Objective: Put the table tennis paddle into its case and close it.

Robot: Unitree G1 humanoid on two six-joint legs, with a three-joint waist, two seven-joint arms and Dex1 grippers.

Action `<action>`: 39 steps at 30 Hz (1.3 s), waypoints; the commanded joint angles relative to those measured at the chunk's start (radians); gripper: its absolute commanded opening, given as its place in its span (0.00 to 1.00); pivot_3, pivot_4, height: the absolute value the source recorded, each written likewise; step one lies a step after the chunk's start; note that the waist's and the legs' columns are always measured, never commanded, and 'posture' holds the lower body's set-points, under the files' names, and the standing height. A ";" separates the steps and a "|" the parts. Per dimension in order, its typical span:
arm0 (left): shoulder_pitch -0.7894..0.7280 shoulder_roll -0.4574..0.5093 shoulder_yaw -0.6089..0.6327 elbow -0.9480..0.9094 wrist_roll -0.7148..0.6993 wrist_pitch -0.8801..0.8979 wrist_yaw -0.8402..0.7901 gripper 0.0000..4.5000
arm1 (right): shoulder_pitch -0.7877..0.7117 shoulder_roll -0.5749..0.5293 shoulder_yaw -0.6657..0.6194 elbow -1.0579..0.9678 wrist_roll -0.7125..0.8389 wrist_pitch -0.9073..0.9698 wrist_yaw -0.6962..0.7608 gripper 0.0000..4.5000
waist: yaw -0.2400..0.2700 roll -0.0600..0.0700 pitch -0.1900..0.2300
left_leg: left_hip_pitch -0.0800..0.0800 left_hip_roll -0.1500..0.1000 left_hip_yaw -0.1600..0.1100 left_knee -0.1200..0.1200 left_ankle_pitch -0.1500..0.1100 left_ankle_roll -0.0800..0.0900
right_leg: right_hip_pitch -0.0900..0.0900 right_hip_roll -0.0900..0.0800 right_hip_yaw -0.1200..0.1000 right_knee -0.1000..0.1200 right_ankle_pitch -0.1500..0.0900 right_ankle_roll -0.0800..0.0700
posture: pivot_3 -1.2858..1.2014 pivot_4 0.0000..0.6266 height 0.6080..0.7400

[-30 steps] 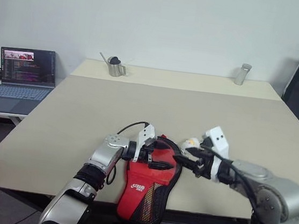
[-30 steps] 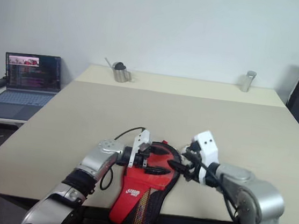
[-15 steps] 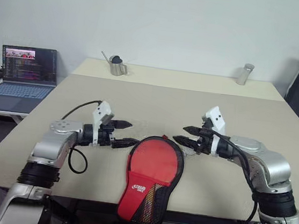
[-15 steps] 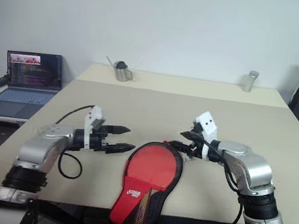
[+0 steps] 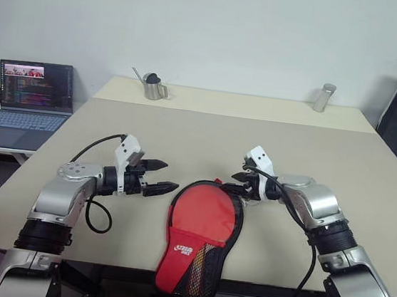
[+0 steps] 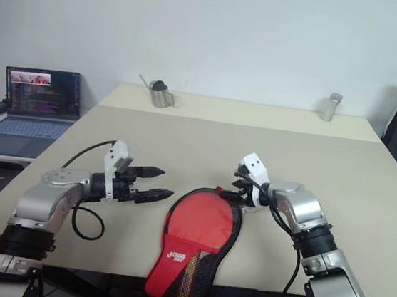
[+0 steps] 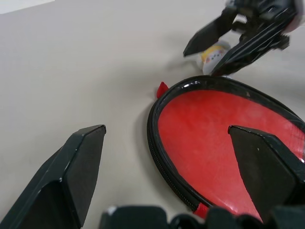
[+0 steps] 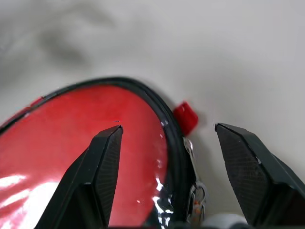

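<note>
Case: the case lies open at the near edge of the worktop, its narrow mesh-pocket end hanging over that edge.
Paddle: the table tennis paddle rests inside the case, red face up, ringed by the case's black zip rim; its handle cannot be made out under the mesh end.
Left gripper: the left gripper hovers just left of the case's round end, fingers spread wide and empty.
Right gripper: the right gripper sits at the far right of the case's rim, fingers apart with nothing between them, straddling the rim near a small red tab and the metal zip pull.
Small object: a pale rounded thing lies just beyond the case by the right gripper.
Handling, by judgement: the case looks soft and floppy, light, likely to slide if pushed; the paddle is stiff and light.
Where to hold: probably the zip pull or red tab, with the other gripper steadying the case's rim.
</note>
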 commanded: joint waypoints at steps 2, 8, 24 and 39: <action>-0.005 0.006 0.010 -0.056 -0.022 0.005 0.005 1.00 | -0.056 0.000 0.010 0.112 -0.033 -0.040 0.071 0.75 | 0.000 0.000 0.000 | 0.000 0.000 0.000 0.000 0.000 0.000 | 0.000 0.000 0.000 0.000 0.000 0.000 | 0.52 0.24 1.00; -0.011 0.007 0.004 -0.064 -0.021 0.008 0.006 1.00 | -0.098 0.032 0.012 0.261 -0.082 -0.103 0.097 0.71 | 0.000 0.000 0.000 | 0.000 0.000 0.000 0.000 0.000 0.000 | 0.000 0.000 0.000 0.001 0.000 0.000 | 0.52 0.24 1.00; -0.019 0.001 -0.013 -0.065 -0.015 -0.001 0.000 1.00 | -0.107 0.059 0.074 0.278 -0.215 -0.214 0.171 0.01 | -0.002 0.000 0.000 | 0.001 0.000 0.000 0.000 0.000 0.000 | 0.000 0.000 0.000 0.002 0.000 0.000 | 0.52 0.24 1.00; -0.010 0.001 -0.018 -0.052 -0.008 -0.020 0.000 1.00 | -0.140 0.067 0.030 0.249 -0.209 -0.209 0.207 0.52 | -0.003 0.000 0.000 | 0.001 0.000 0.000 0.000 0.000 0.000 | 0.000 0.000 0.001 0.003 0.000 0.000 | 0.52 0.24 1.00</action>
